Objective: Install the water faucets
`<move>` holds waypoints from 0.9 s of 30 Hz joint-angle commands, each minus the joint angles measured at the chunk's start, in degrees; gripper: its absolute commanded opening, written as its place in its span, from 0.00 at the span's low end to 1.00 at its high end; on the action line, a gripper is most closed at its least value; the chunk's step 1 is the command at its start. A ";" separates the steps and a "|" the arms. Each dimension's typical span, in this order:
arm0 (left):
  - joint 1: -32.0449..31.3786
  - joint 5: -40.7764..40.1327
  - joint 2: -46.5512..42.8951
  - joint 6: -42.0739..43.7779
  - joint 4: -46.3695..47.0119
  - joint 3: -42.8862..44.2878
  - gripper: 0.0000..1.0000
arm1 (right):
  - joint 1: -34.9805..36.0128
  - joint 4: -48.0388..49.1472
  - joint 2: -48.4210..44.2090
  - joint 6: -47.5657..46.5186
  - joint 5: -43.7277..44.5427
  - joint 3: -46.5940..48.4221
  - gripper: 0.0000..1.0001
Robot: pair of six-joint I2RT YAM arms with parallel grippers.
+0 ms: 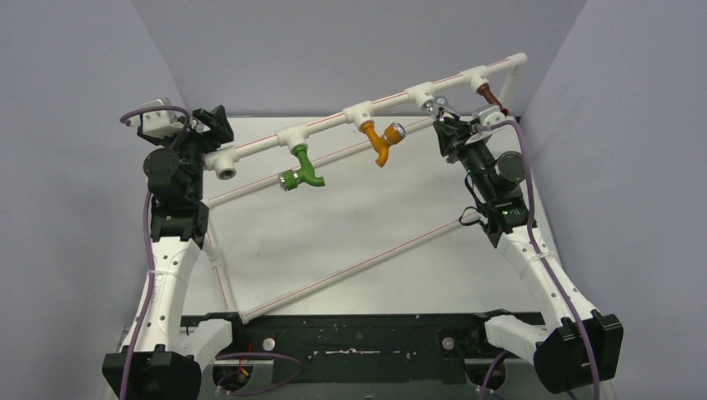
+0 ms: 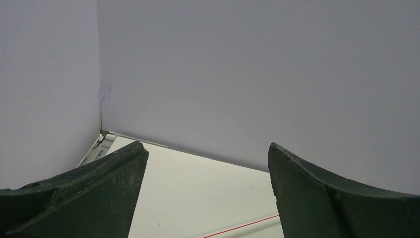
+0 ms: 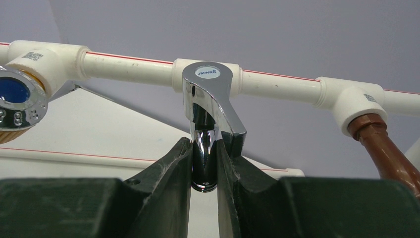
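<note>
Right hand (image 3: 204, 148) is pinching the chrome faucet (image 3: 208, 99). Its two dark fingers (image 3: 163, 173) are pressed against either side of the faucet's lower barrel, so the faucet stands upright between and just above the fingertips. In the overhead view the same hand (image 1: 446, 125) reaches up to the faucet (image 1: 433, 104) over the far right part of the desk (image 1: 350, 225), short of the far right corner.

The faucet is small and mirror-bright. Its lever handle curves down towards the wrist camera and carries a round white badge with small blue lettering on top. The end of the barrel is a dark open ring between the fingers. The faucet sits directly in front of a tee fitting (image 3: 208, 69) on the white pipe (image 3: 133, 62), which has a thin red line along it. Whether the faucet is threaded into that tee cannot be told, since the joint is hidden behind the handle.

Left of the faucet along the pipe hangs the orange tap (image 1: 382, 143), its blue-centred, chrome-rimmed knob at the edge of the right wrist view. To the right hangs the brown tap (image 3: 386, 148), under the next tee near the pipe's elbow. Further left is the green tap (image 1: 304, 171), and then an open fitting (image 1: 223, 167) at the pipe's left end.

Left hand (image 1: 213, 123) is held just beside that open end, over the far left part of the desk. Its fingers (image 2: 99, 188) are spread wide with nothing between them, pointing at the far left corner.
</note>
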 commanded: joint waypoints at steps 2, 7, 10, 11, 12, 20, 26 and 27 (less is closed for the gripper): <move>0.63 2.90 2.76 0.29 -16.61 -4.92 0.90 | 2.42 3.83 -0.40 -2.52 -0.45 3.94 0.00; 0.73 2.88 2.67 0.20 -16.58 -4.94 0.90 | 2.67 2.97 -0.02 -3.62 0.82 3.99 0.00; 0.78 2.91 2.67 0.20 -16.51 -4.92 0.90 | 2.63 2.24 0.08 -5.11 0.93 3.81 0.00; 0.73 2.98 2.67 0.20 -16.51 -4.93 0.90 | 2.61 1.91 0.12 -5.70 0.81 3.69 0.00; 0.72 3.07 2.67 0.20 -16.51 -4.94 0.90 | 2.63 1.82 0.19 -6.79 0.56 3.59 0.00; 0.92 3.32 2.67 0.16 -16.51 -5.01 0.90 | 1.98 -1.73 1.63 -11.78 0.53 5.81 0.00; 1.01 3.43 2.81 0.02 -16.34 -5.14 0.90 | 1.93 -1.72 2.66 -10.69 0.79 6.13 0.00; 0.99 3.39 2.81 0.03 -16.33 -5.14 0.90 | 1.92 -1.62 2.75 -9.53 0.99 6.17 0.00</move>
